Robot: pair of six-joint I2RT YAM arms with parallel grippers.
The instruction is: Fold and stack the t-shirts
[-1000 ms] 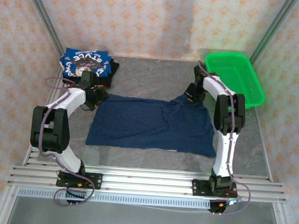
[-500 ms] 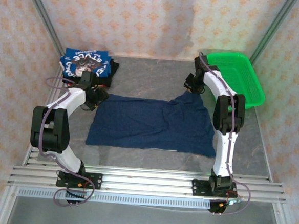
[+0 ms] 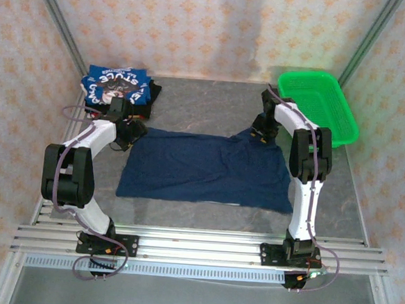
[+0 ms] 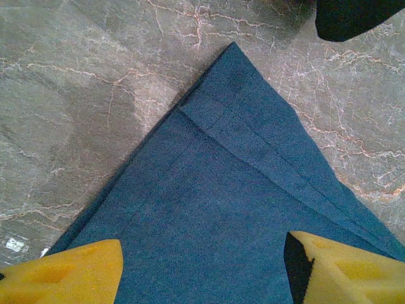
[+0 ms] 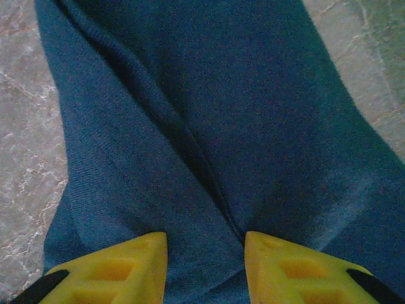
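Navy t-shirt (image 3: pixel 205 167) lies spread flat across the middle of the table (image 3: pixel 205 107). The left gripper (image 4: pixel 202 272) is released, its fingers wide apart over the shirt's far-left corner. The right gripper (image 5: pixel 205 269) is open over a ridge of cloth at the shirt's far-right corner. Folded printed t-shirts (image 3: pixel 115 87) are stacked in the table's far-left corner, and a green basket (image 3: pixel 317 104) sits in its far-right corner.
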